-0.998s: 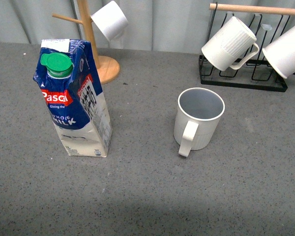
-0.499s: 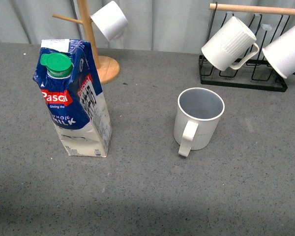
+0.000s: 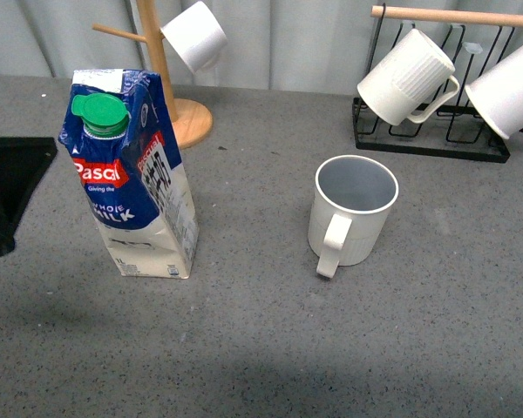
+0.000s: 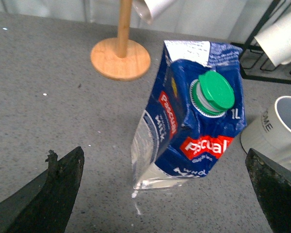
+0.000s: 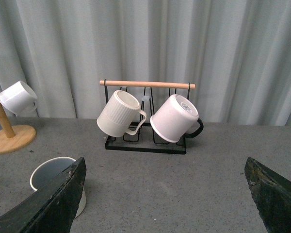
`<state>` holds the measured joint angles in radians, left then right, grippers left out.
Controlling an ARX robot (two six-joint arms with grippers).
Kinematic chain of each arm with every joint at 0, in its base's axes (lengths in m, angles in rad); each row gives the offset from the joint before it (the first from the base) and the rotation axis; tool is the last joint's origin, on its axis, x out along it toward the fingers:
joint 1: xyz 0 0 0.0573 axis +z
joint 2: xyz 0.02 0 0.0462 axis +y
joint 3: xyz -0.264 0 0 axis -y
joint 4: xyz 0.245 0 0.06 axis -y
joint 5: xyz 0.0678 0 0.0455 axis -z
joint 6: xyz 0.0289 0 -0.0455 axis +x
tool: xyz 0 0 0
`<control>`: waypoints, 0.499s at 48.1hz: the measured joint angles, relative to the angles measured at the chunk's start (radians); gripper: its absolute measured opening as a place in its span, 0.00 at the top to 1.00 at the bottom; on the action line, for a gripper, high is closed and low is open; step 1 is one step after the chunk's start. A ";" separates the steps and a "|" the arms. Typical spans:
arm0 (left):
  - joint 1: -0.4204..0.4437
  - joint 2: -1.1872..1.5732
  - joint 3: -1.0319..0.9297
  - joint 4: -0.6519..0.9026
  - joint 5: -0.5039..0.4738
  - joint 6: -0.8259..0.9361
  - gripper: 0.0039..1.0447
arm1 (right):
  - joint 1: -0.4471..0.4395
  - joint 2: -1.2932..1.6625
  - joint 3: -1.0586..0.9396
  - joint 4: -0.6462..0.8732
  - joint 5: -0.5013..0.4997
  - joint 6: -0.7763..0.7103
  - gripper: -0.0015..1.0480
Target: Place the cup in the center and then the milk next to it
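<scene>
glossy carton (image 3: 138, 178), matt ribbed ceramic mug (image 3: 352, 212).

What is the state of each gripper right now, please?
Left gripper: open, holding nothing; the milk carton stands ahead of it, not gripped.
Right gripper: open, holding nothing.

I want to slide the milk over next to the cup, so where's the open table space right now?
Bare table between milk and cup, along the whole near edge, and right of the cup, before the rack. The back is crowded: mug tree behind the milk, rack far right.
</scene>
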<state>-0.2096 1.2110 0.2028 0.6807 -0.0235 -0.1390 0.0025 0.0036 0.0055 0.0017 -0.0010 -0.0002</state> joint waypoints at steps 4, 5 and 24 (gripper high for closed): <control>-0.010 0.034 0.013 0.006 0.005 -0.003 0.06 | 0.000 0.000 0.000 0.000 0.000 0.000 0.09; -0.012 0.044 0.017 0.011 0.005 -0.002 0.06 | 0.000 0.000 0.000 0.000 0.000 0.000 0.09; -0.033 0.118 0.063 0.005 0.036 0.023 0.06 | 0.000 0.000 0.000 0.000 0.000 0.000 0.09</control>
<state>-0.2428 1.3293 0.2657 0.6857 0.0124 -0.1162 0.0025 0.0036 0.0055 0.0017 -0.0013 -0.0002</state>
